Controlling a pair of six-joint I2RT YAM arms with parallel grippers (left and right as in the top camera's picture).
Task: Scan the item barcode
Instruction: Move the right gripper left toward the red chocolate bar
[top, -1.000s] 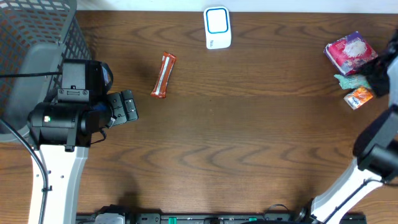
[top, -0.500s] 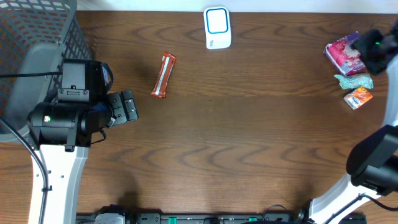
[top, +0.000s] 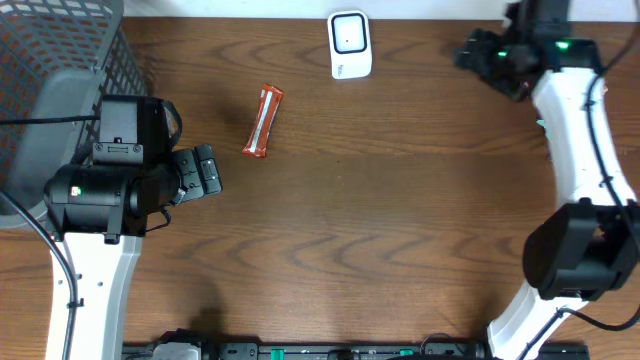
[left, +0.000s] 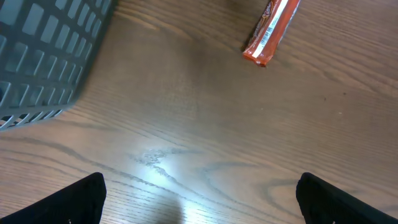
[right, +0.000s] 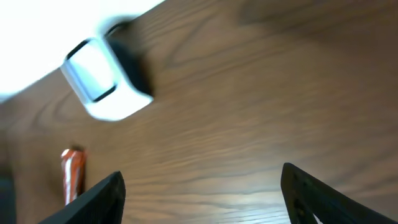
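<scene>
An orange-red snack bar lies flat on the wooden table, left of centre. In the left wrist view the bar shows a white barcode strip along its wrapper. A white scanner with a black-framed window stands at the back edge. My left gripper rests open to the left of the bar and a little nearer the front edge, with only bare table between its fingers. Over the back of the table, right of the scanner, hangs my right gripper. It is open and empty, facing the scanner and the bar.
A grey mesh basket fills the back left corner, and its wall shows close by in the left wrist view. The right arm's white link stretches along the right side of the table.
The right arm has swung from the far right edge leftward to the back of the table near the scanner, and its jaws have widened. The left arm and the bar have not moved.
</scene>
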